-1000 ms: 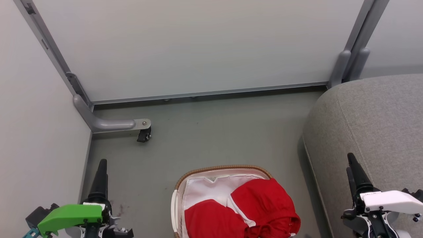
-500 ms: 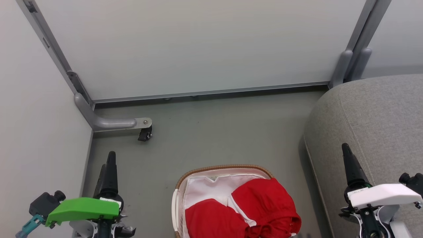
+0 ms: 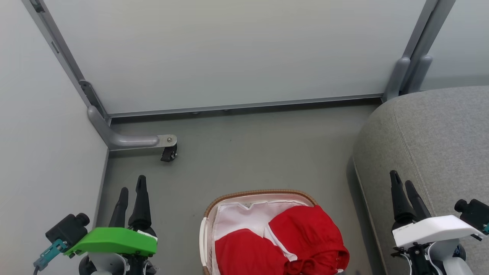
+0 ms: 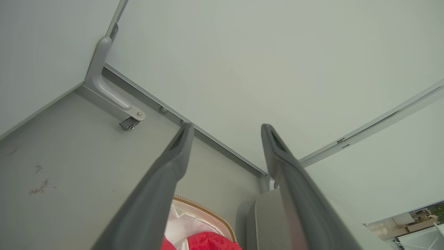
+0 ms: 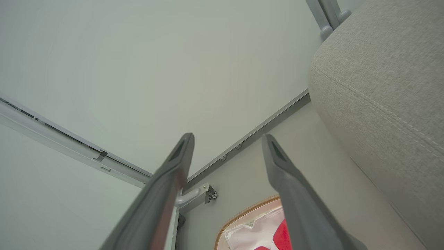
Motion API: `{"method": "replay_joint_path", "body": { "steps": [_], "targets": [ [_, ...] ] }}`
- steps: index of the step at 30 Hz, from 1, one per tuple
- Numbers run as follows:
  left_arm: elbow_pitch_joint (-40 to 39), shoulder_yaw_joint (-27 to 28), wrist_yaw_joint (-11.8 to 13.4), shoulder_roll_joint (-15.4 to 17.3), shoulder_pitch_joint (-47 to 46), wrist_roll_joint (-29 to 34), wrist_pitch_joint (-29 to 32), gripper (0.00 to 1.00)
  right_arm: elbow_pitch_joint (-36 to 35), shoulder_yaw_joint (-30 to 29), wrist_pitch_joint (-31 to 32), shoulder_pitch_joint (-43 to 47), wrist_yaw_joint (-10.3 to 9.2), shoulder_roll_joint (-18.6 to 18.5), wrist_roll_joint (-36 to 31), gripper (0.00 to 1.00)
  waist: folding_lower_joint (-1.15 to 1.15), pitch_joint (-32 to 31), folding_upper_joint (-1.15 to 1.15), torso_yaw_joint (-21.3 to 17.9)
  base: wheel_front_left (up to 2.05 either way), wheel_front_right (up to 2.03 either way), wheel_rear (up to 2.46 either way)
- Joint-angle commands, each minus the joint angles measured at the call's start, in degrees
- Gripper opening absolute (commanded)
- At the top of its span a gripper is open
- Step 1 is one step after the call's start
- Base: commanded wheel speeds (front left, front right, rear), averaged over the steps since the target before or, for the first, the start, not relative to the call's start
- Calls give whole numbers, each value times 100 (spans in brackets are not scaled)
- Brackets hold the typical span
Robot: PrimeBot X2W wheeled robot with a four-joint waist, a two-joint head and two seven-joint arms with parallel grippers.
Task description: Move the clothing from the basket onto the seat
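Note:
The red clothing point(image 3: 282, 244) with white trim lies heaped in the cream basket point(image 3: 259, 193), which has a brown woven rim and a white liner, at the bottom middle of the head view. The grey seat point(image 3: 435, 141) rises at the right. My left gripper point(image 3: 132, 184) stands open over the floor, left of the basket. My right gripper point(image 3: 401, 179) is open in front of the seat's edge, right of the basket. In the left wrist view the clothing point(image 4: 208, 242) and basket rim point(image 4: 208, 211) peek between the open fingers. The right wrist view catches the basket point(image 5: 242, 215) and seat point(image 5: 381, 80).
Pale partition walls point(image 3: 229, 53) close off the back and left. A grey metal foot with a small black caster point(image 3: 168, 154) juts onto the grey floor point(image 3: 259, 152) at the left. Another partition post point(image 3: 407, 72) stands by the seat's back corner.
Both grippers have turned about their wrists, so two separate fingers now show on each. The left gripper has shifted slightly right and forward. Clothing and basket lie as before.

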Motion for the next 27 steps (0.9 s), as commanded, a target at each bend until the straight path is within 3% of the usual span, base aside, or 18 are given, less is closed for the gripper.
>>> {"method": "replay_joint_path", "body": {
  "steps": [1, 11, 27],
  "targets": [
    [-35, -31, 29, 40, -12, 202, -60, 100, -60, 13, -69, 5, 1, -39, -235, 100, 0, 3, 0, 4, 0, 0, 0],
    [125, -156, 52, 45, 20, 899, -235, 100, -129, 202, -244, 48, 1, -47, -1208, 100, 0, 4, 0, 25, 0, 0, 0],
    [419, -324, 67, 55, 87, 1609, -469, 100, -80, 339, -480, 121, 1, -59, -2168, 100, 0, 9, 0, 30, 0, 0, 0]
  ]
}}
